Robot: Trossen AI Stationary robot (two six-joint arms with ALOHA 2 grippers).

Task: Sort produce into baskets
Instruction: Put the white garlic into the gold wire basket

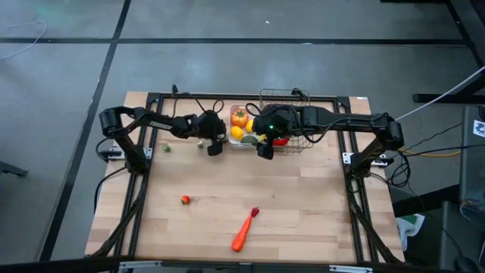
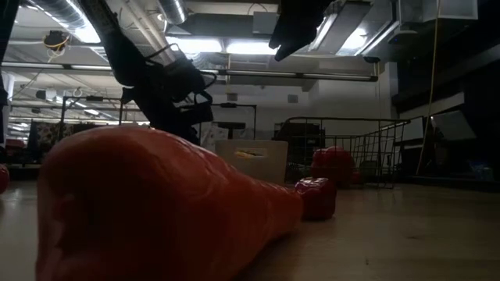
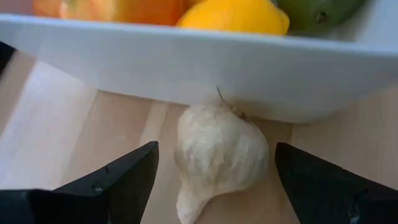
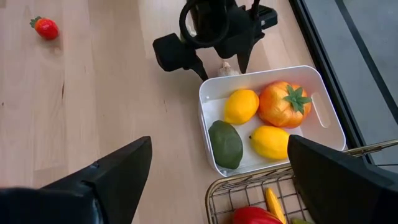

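A pale garlic bulb (image 3: 217, 152) lies on the wood against the outer wall of the white tray (image 3: 186, 62). My left gripper (image 3: 214, 183) is open, with one finger on each side of the bulb and not touching it; it also shows in the high view (image 1: 214, 144). The tray (image 4: 323, 118) holds two lemons (image 4: 241, 106), an orange tomato (image 4: 283, 104) and a dark green fruit (image 4: 225, 143). My right gripper (image 4: 217, 186) is open and empty above the tray's near side, next to the wire basket (image 1: 292, 121).
The wire basket holds a red pepper (image 4: 252, 216) and a yellow piece. On the near part of the table lie an orange carrot (image 1: 242, 233), a small red chilli (image 1: 255, 211) and a strawberry (image 1: 185, 199). A small green piece (image 1: 167, 149) lies at the left.
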